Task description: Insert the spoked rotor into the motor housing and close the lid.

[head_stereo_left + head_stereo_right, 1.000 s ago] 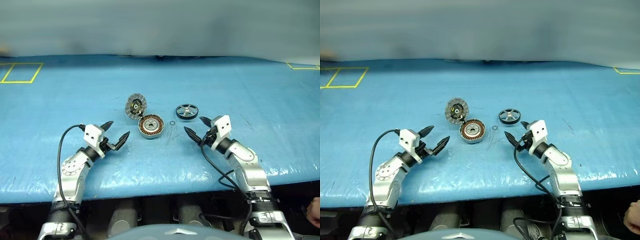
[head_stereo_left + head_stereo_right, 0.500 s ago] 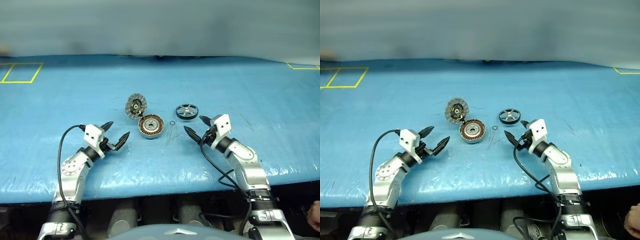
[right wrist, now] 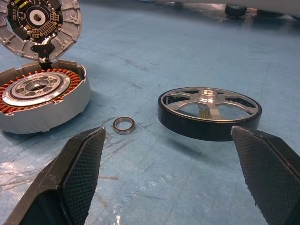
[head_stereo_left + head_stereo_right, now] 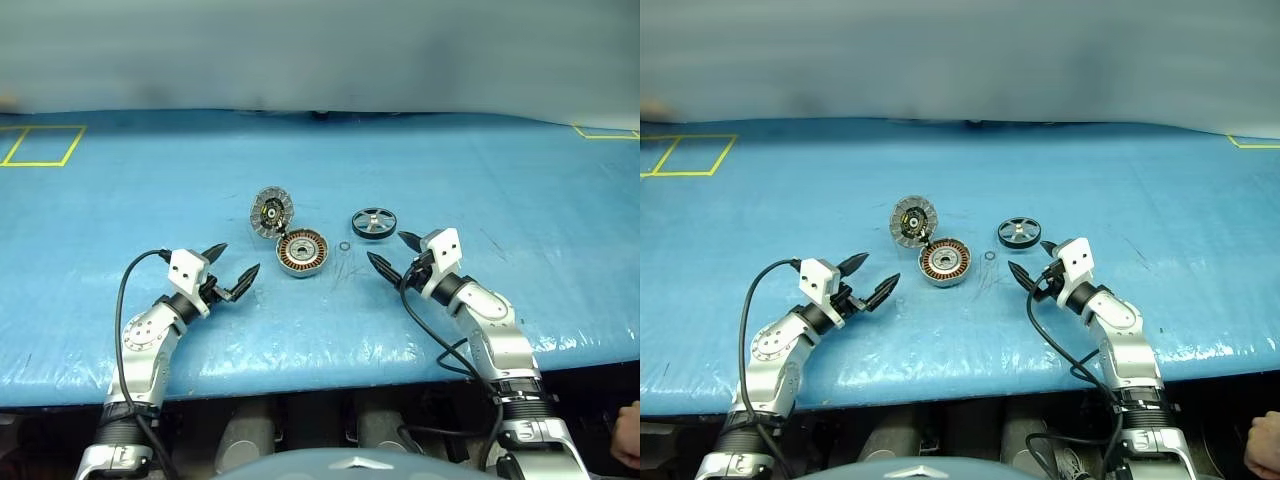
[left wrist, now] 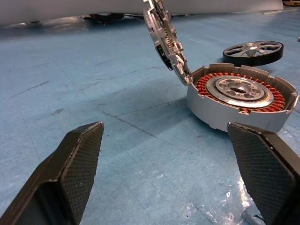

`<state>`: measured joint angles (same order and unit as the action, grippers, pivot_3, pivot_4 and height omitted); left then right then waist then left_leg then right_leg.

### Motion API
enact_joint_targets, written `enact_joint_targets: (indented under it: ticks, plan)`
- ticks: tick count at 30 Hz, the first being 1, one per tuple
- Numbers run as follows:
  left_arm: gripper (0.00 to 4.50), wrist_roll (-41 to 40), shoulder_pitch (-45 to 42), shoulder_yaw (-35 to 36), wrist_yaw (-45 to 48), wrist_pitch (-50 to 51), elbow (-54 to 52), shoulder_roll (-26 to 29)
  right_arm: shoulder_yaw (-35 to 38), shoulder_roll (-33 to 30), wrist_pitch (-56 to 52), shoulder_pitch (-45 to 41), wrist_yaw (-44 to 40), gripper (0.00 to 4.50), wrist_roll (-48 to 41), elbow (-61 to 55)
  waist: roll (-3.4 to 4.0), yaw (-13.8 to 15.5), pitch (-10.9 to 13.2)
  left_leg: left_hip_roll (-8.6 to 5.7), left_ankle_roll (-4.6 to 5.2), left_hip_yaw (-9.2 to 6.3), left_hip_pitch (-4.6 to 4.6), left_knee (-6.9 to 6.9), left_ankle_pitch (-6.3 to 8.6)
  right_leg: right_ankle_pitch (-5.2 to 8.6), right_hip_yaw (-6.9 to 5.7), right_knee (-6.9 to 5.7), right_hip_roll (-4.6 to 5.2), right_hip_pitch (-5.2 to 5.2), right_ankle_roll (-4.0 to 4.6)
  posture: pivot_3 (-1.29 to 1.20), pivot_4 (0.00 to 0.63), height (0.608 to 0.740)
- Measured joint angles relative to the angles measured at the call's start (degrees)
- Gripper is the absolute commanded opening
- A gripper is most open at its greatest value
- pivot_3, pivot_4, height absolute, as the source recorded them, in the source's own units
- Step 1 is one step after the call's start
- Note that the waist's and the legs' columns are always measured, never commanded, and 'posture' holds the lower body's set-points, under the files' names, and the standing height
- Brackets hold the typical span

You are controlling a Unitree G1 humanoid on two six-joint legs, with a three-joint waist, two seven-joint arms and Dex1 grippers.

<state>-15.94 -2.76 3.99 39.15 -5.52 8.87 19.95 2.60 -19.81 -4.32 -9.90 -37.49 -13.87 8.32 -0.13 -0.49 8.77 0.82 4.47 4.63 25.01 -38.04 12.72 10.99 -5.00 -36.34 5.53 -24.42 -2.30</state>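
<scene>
The motor housing (image 4: 302, 252) lies on the blue table, a grey cup with a copper winding ring and silver hub (image 5: 239, 89). Its lid (image 4: 271, 212) stands open and tilted at the housing's far left edge, finned inner face with dark centre (image 3: 40, 21) showing. The spoked rotor (image 4: 373, 222) lies flat to the right of the housing, dark rim and silver spokes (image 3: 209, 112). My left gripper (image 4: 230, 268) hovers open to the near left of the housing. My right gripper (image 4: 393, 253) is open just on the near side of the rotor. Neither holds anything.
A tiny thin ring (image 3: 123, 124) lies on the table between housing and rotor. The blue cover (image 4: 480, 160) is wrinkled, with yellow tape squares (image 4: 40, 145) at the far left and far right corner. A person's hand (image 4: 627, 432) shows at the lower right edge.
</scene>
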Motion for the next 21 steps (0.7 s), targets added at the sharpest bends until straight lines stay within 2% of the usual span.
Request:
enact_joint_targets:
  ticks: [3, 7, 14, 17, 21]
  plan:
    - [4.50, -0.01, 0.02, -0.10, 0.54, 0.23, 0.00, 0.10, -0.02, 0.02, 0.00, 0.00, 0.01, 4.48, 0.01, 0.00, 0.00, 0.00, 0.00, 0.00, 0.00, 0.00, 0.00, 0.00, 0.00, 0.00, 0.00, 0.00, 0.00, 0.00, 0.00, 0.00, 0.150, 0.740]
    - [4.50, 1.18, 1.21, -3.36, 4.83, 2.94, -1.68, 4.78, -0.04, 0.04, -0.01, 0.01, 0.04, 4.48, 0.02, 0.00, 0.00, -0.08, 0.00, 0.00, 0.00, 0.00, 0.00, 0.02, 0.00, 0.01, 0.00, 0.00, -0.02, -0.03, 0.02, 0.00, 0.150, 0.740]
    - [4.50, 6.35, -0.04, -10.73, 18.36, 8.00, -8.28, 20.82, -0.08, 0.05, 0.01, -0.04, 0.08, 4.48, 0.06, 0.03, 0.05, -0.06, 0.03, 0.05, -0.31, 0.00, 0.02, 0.06, 0.16, 0.11, 0.01, 0.05, 0.10, -0.08, -0.07, 0.00, 0.150, 0.740]
    - [4.50, 7.07, -6.57, -13.31, 24.39, 9.05, -10.52, 24.89, -0.16, 0.20, 0.09, 0.05, 0.19, 4.48, 0.12, 0.13, 0.08, 0.47, 0.05, 0.04, -0.33, -0.03, 0.07, 0.03, 0.15, 0.11, -0.03, 0.07, 0.08, -0.07, -0.07, 0.00, 0.150, 0.740]
    - [4.50, 8.00, -17.09, -16.14, 29.60, 8.12, -11.96, 25.19, -1.25, 0.94, 0.25, 0.18, 0.29, 4.48, 0.37, 0.18, 0.08, 0.52, 0.05, 0.00, -0.05, 0.02, 0.07, 0.07, 0.00, 0.10, 0.00, 0.09, -0.06, -0.05, -0.08, 0.00, 0.150, 0.740]
